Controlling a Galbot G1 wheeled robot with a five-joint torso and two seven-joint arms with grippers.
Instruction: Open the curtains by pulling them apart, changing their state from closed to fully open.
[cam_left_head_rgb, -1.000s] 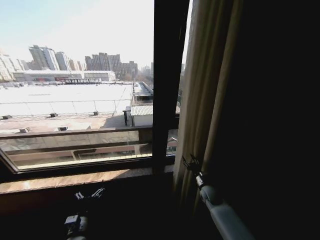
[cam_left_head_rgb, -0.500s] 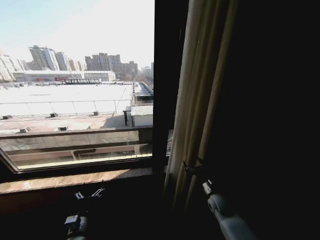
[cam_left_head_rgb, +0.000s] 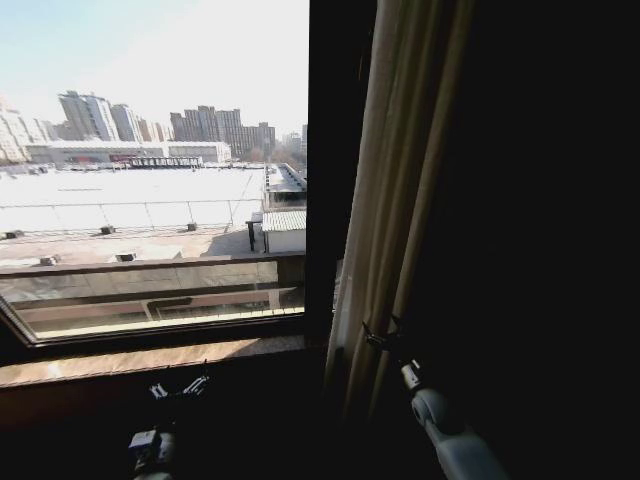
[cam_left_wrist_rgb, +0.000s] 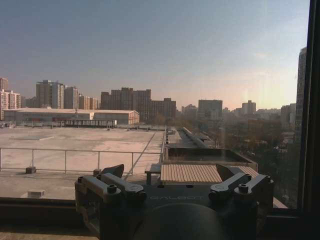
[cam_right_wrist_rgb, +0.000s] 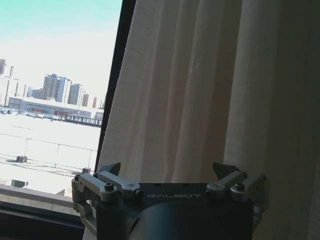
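The cream pleated curtain (cam_left_head_rgb: 400, 200) hangs gathered just right of the dark window post (cam_left_head_rgb: 335, 150). In the right wrist view the curtain (cam_right_wrist_rgb: 200, 90) stands close in front of the fingers. My right gripper (cam_left_head_rgb: 378, 335) is at the curtain's lower part, against its folds. In its wrist view the right gripper (cam_right_wrist_rgb: 169, 169) is open, with the fingertips (cam_right_wrist_rgb: 112, 167) spread wide and no fabric pinched between them. My left gripper (cam_left_head_rgb: 180, 388) waits low under the window sill. Its wrist view shows the left gripper (cam_left_wrist_rgb: 170, 172) open, facing the bare glass.
A dark heavy drape (cam_left_head_rgb: 540, 250) covers the right side beyond the curtain. The wooden window sill (cam_left_head_rgb: 150, 360) runs below the glass. Outside, rooftops (cam_left_wrist_rgb: 100, 140) and city buildings show through the uncovered pane.
The right gripper has shifted slightly along the curtain. The curtain's lower edge has swung left, covering the glass strip right of the post. The left arm is still.
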